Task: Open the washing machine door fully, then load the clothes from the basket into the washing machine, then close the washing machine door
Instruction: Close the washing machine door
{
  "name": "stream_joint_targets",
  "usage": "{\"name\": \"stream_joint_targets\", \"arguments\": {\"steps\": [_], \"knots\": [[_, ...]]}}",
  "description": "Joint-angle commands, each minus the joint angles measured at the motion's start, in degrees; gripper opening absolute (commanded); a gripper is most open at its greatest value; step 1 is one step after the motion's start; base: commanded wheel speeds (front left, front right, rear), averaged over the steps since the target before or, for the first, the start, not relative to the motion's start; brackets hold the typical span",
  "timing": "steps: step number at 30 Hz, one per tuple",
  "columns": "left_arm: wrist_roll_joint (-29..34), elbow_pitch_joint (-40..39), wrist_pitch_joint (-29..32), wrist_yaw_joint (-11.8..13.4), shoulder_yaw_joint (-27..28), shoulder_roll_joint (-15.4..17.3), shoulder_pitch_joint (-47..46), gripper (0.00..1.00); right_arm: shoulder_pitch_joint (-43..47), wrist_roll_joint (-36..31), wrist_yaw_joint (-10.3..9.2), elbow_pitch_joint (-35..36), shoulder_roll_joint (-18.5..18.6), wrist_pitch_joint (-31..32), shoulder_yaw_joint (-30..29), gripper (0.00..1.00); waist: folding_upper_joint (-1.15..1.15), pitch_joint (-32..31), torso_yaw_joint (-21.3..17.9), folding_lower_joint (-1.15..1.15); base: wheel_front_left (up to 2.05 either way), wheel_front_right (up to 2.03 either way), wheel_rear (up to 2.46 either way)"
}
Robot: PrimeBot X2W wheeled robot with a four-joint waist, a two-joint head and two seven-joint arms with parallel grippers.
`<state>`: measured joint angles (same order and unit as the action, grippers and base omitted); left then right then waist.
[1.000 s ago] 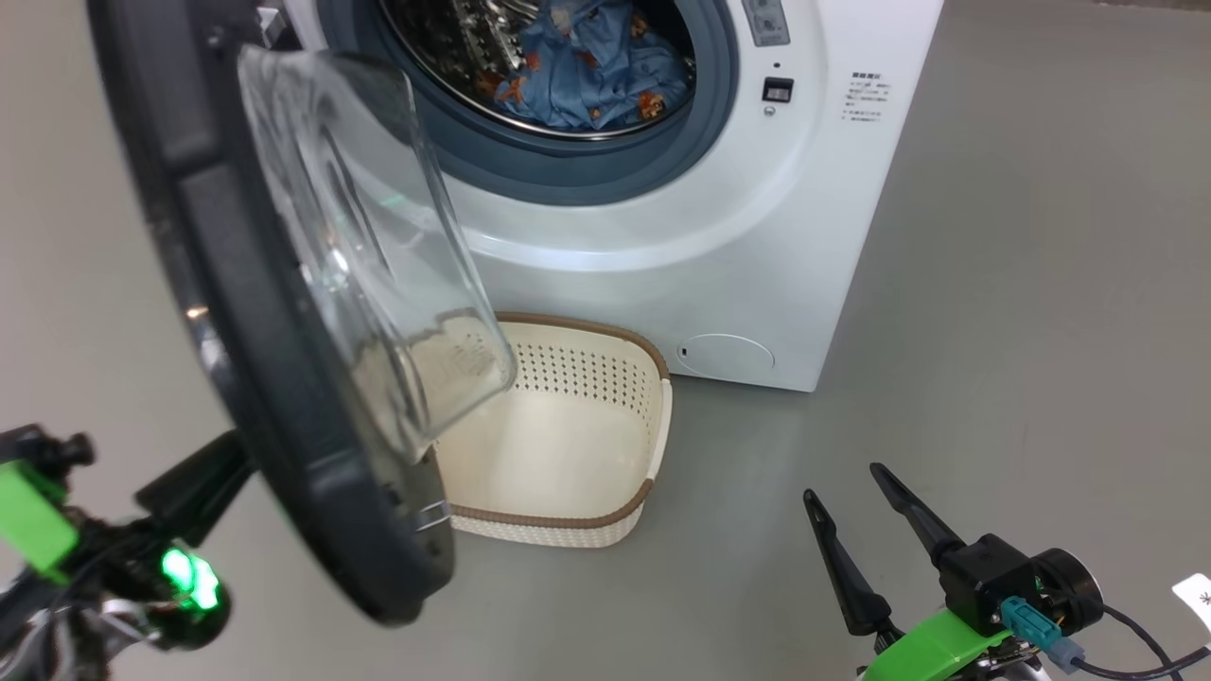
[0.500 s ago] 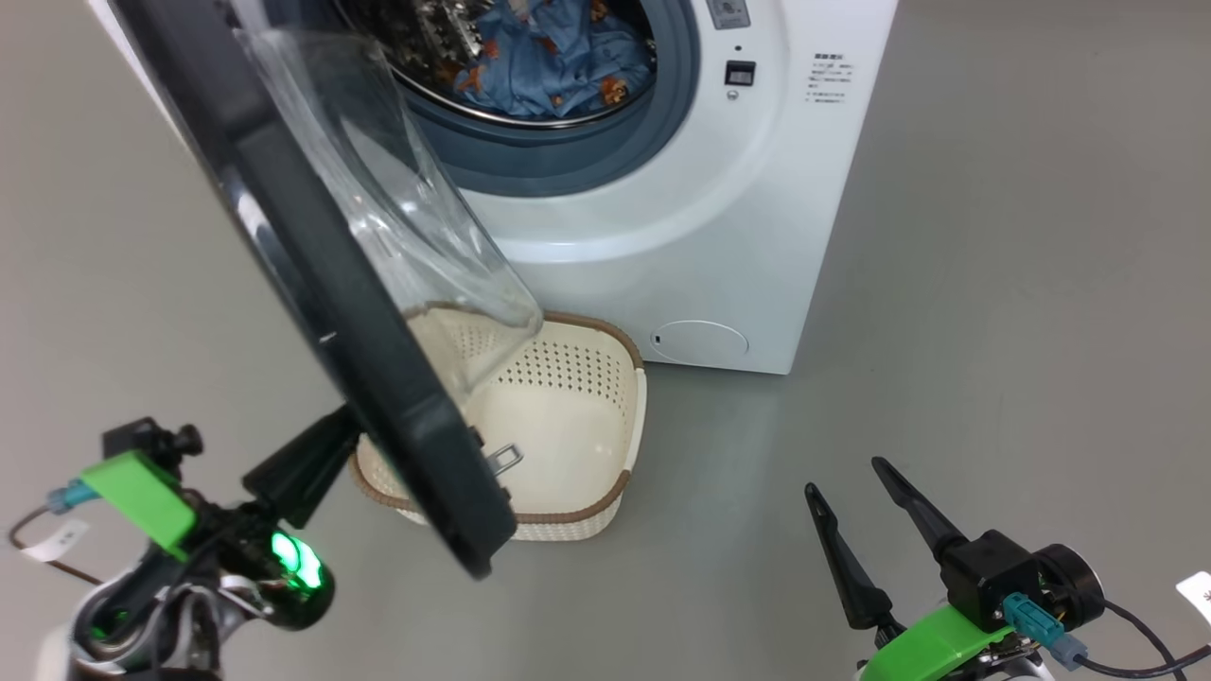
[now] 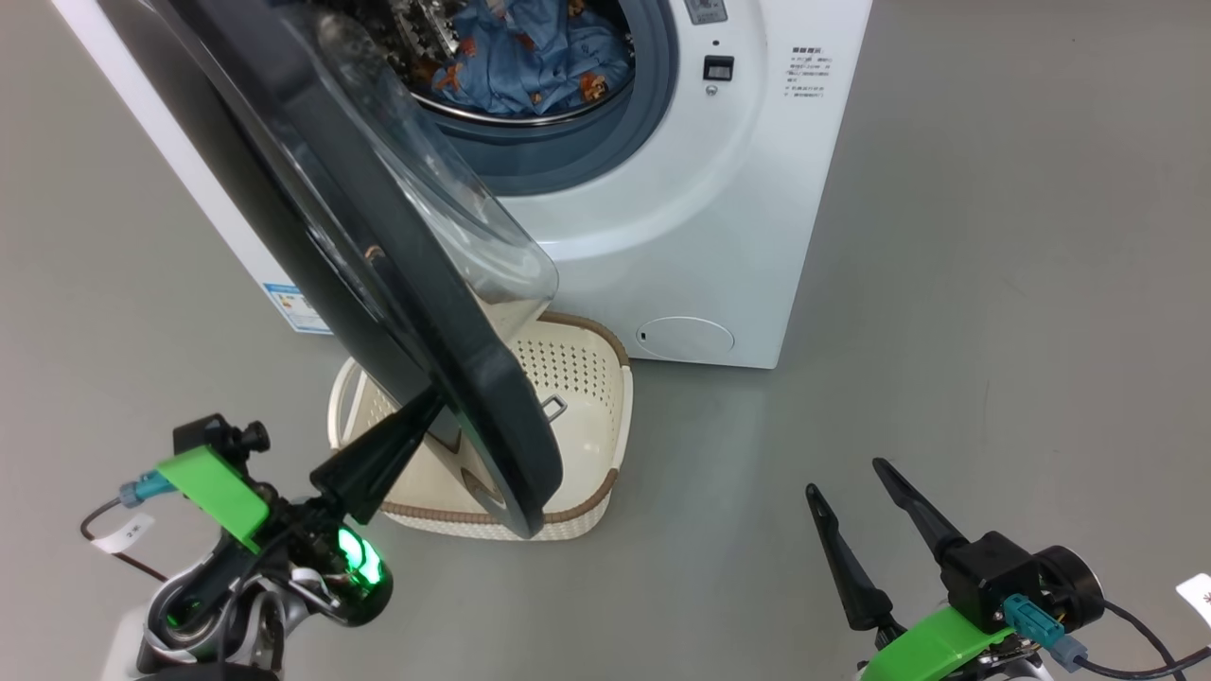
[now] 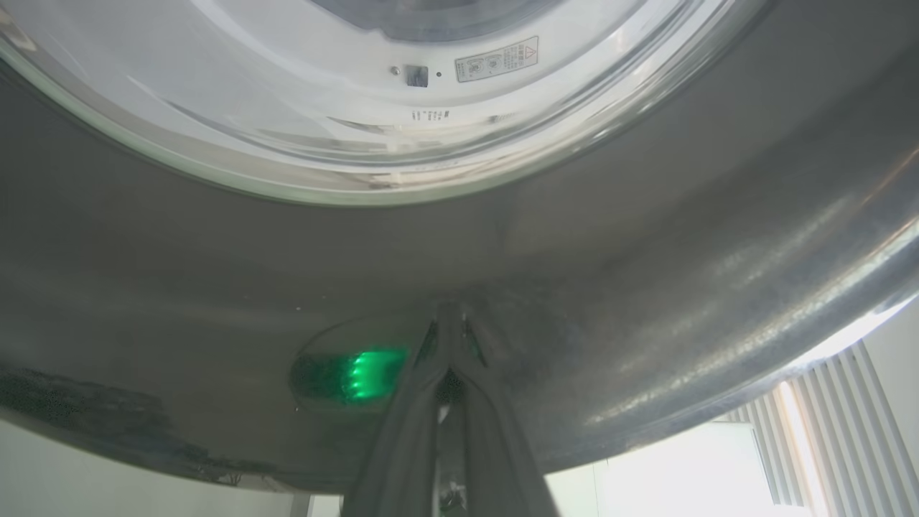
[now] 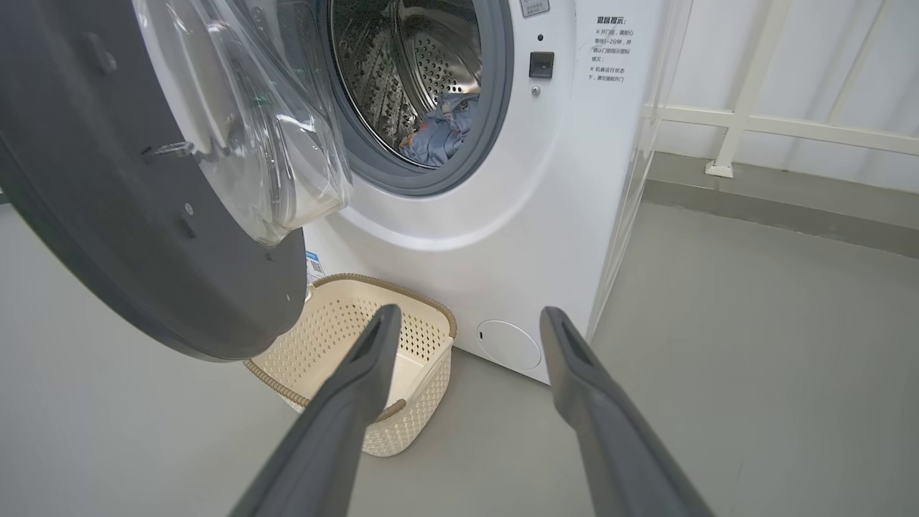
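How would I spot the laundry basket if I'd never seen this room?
Find the big white washing machine. On the floor before it, below the black-rimmed door, sits the basket. It alone is small, cream, perforated, brown-rimmed, empty.

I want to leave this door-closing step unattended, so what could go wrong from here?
1. The left gripper, shut, presses the washing machine door on its glossy outer rim with its tips alone; it could slip off.
2. The door's lower edge hangs above the basket and might clip its rim; the gap is hard to judge.
3. The clothes lie near the drum's front; a fold could get trapped against the gasket.
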<state>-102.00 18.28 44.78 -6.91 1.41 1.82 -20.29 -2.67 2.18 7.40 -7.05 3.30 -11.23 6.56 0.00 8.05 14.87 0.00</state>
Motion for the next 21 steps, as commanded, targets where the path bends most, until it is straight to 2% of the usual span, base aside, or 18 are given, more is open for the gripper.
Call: {"name": "stream_joint_targets", "arguments": {"steps": [1,21], "knots": [[-0.6,-1.5,-0.1,-0.5,1.3,1.1,-1.7,0.0,-1.9,0.6,0.09,1.1,-0.4,-0.7,1.3,1.0,0.0,-0.1,0.0,0.0,0.0,0.0,0.0],[-1.4,-3.8,-1.1,-0.6,0.0,1.1,-0.7,0.0,-1.9,1.2,0.09,0.6,-0.4,-1.3,0.6,1.0,0.0,-0.7,-0.5,0.0,0.0,0.0,0.0]]}}
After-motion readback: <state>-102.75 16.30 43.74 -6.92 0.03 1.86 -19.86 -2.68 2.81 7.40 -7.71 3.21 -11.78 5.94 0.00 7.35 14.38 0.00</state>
